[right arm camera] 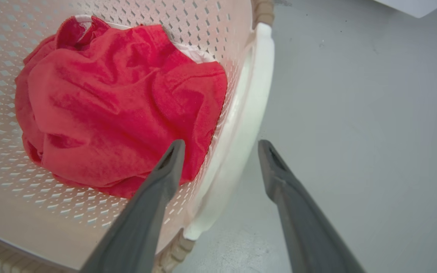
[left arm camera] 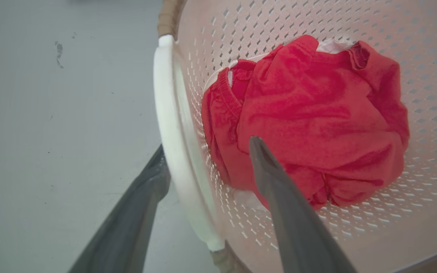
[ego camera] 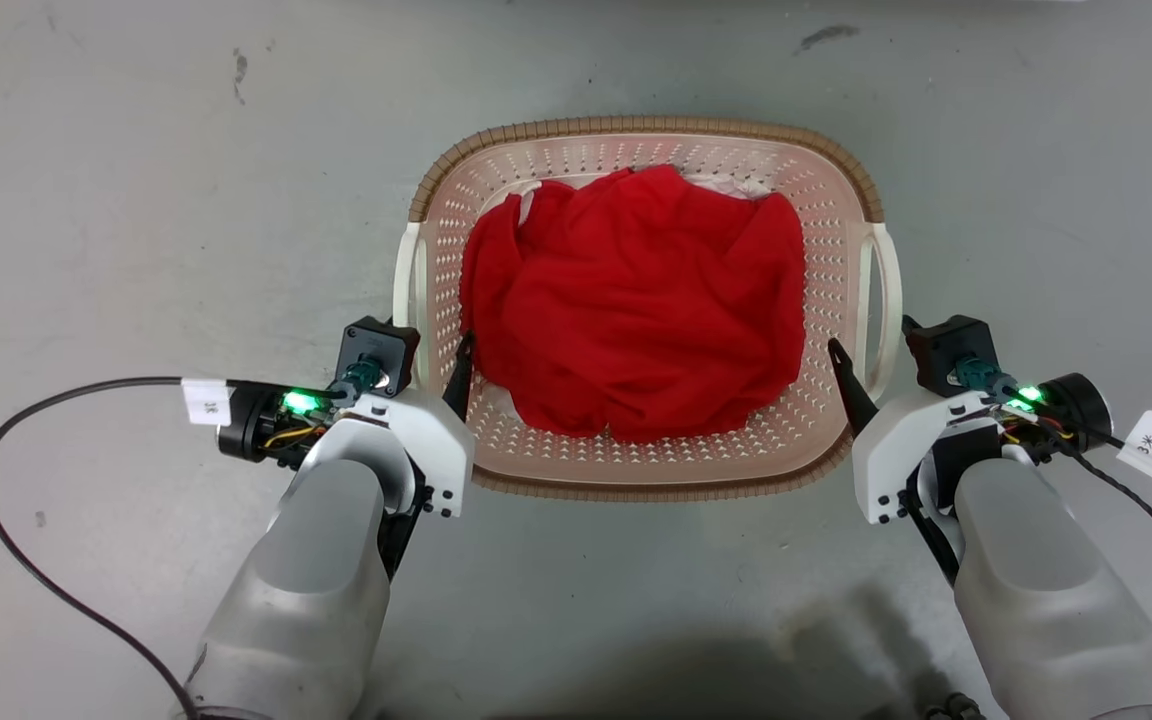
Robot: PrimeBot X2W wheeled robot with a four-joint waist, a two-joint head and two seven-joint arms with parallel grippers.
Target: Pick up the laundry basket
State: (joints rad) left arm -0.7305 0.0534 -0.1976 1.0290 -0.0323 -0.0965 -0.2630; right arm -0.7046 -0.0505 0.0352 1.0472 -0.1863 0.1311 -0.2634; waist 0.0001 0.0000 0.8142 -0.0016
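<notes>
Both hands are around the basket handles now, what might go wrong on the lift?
The left hand straddles the left handle and the right hand the right handle, both open; uneven closing could tilt the laundry basket.
Each inner finger is close to the red cloth and might pinch it.
Both hands sit toward the handles' near ends, so the far side may sag.

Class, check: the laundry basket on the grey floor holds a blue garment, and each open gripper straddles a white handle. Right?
Wrong colour: the head view shows the garment in the laundry basket is red, not blue. Otherwise correct: floor, left gripper and right gripper open, each straddling a white handle.
</notes>
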